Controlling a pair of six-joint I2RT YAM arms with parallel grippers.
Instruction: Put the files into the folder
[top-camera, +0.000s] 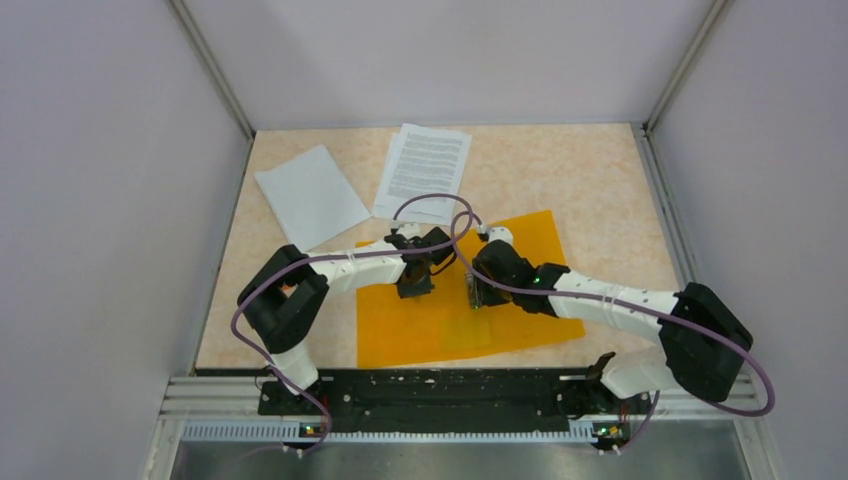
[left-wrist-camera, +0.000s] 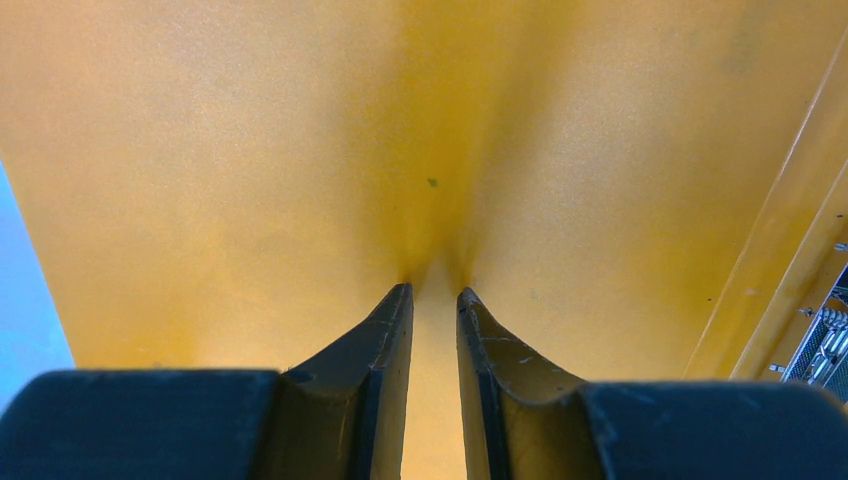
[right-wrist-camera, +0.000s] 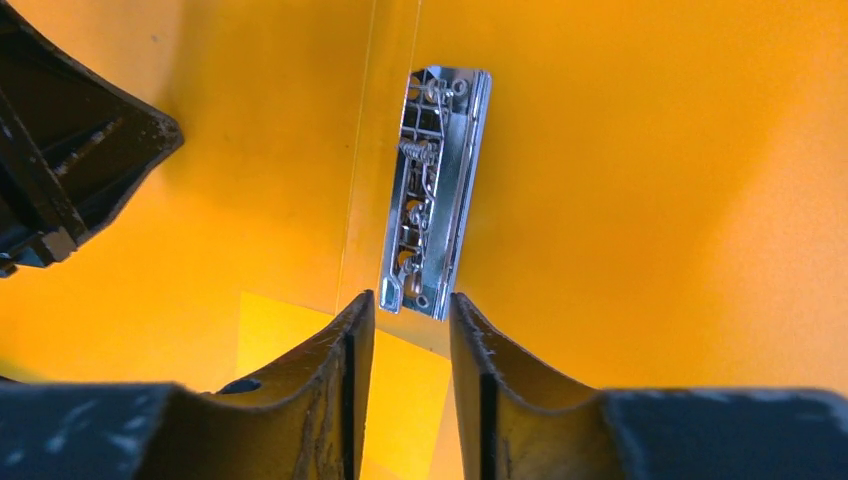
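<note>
The orange folder (top-camera: 525, 250) lies opened out flat on the table in front of both arms. My left gripper (top-camera: 415, 284) points down on its left half. Its jaws are a narrow gap apart, and the tips touch the orange surface (left-wrist-camera: 250, 150) with nothing between them (left-wrist-camera: 435, 290). My right gripper (top-camera: 478, 292) hovers over the folder's middle, narrowly open and empty (right-wrist-camera: 410, 297), just short of a chrome clip (right-wrist-camera: 435, 190) by the fold. The printed sheet (top-camera: 425, 170) and the blank sheet (top-camera: 312, 195) lie on the table behind the folder, apart from both grippers.
Grey walls close in the table on the left, right and back. The black rail (top-camera: 430, 390) carrying the arm bases runs along the near edge. Purple cables (top-camera: 430, 205) loop over the folder's far edge. The left gripper's body shows in the right wrist view (right-wrist-camera: 70, 150).
</note>
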